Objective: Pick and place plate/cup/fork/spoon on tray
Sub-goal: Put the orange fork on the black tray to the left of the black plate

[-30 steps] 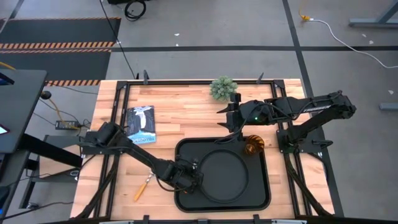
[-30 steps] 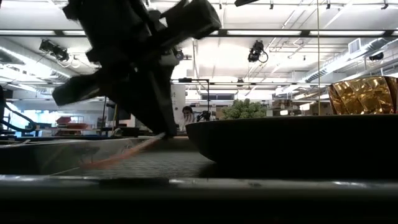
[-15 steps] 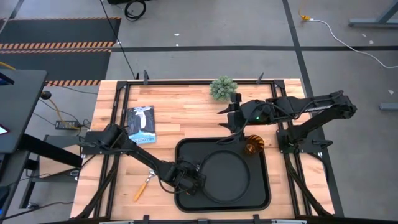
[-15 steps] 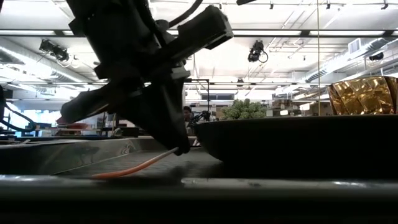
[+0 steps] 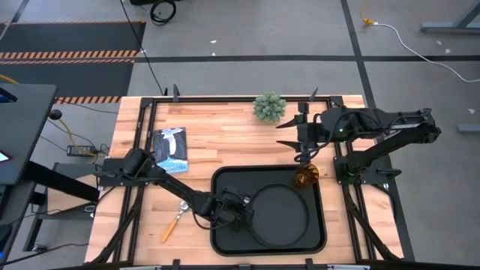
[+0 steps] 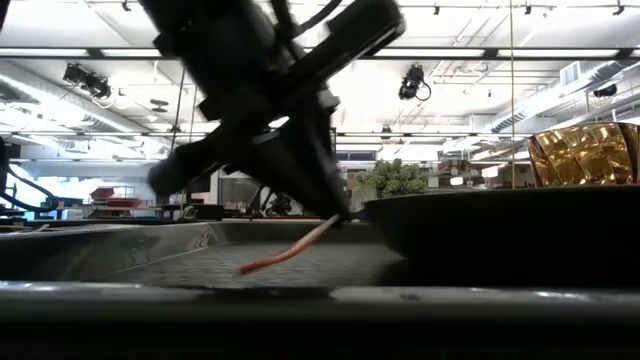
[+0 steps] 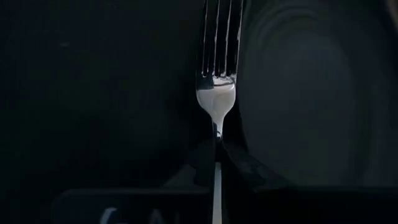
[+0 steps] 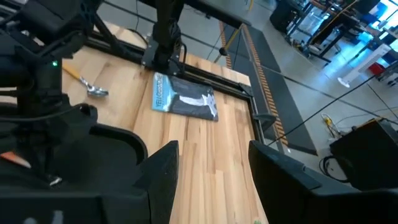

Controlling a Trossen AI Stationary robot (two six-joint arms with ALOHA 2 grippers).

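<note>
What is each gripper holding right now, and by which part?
The left gripper holds the fork by its handle, just behind the tines, over the tray beside the plate. The right gripper, fingers open, holds nothing.

One tray [image 5: 319, 238] lies on the one wooden bench [image 5: 225, 139]. On the tray sits one round plate [image 5: 283, 217], and one amber cup [image 5: 305, 176] stands at its far right corner. There is one fork [image 7: 217, 93], its tines counting four in the left wrist view, and one spoon [image 5: 175, 220] out on the bare wood. One small green plant [image 5: 269, 106] and one blue-and-white booklet [image 5: 170, 148] make up the other loose items. Two arms work here, so two hands: one left hand [image 5: 238, 216] and one right hand [image 5: 302, 139].
</note>
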